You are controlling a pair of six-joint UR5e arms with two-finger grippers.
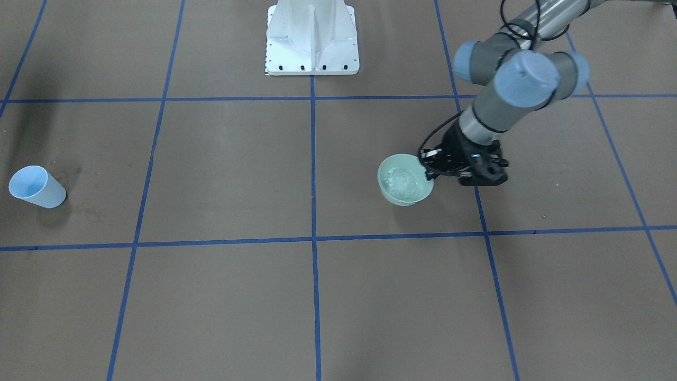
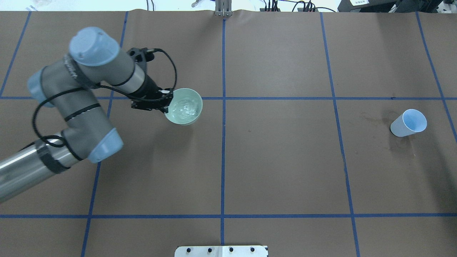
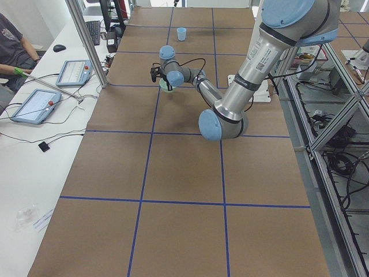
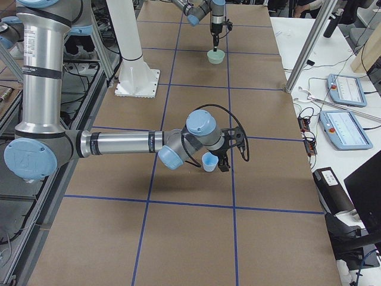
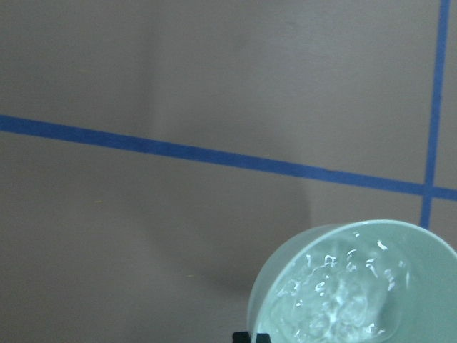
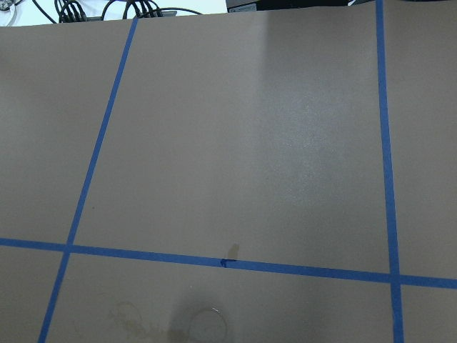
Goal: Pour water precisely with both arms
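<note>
Toward the left of the tabletop (image 2: 285, 160), the left end effector (image 2: 165, 104) is clamping the rim of a pale green bowl (image 2: 182, 122), in which the water (image 2: 185, 108) is glinting; a blue cup (image 2: 408, 123) is standing well apart; the right end effector (image 4: 222, 161) is wide open

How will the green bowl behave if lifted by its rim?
The bowl likely feels heavy for its size: rippling water lies in it. Gripped at one rim spot by the left gripper, it may tilt and slosh. It looks rigid, not floppy.
</note>
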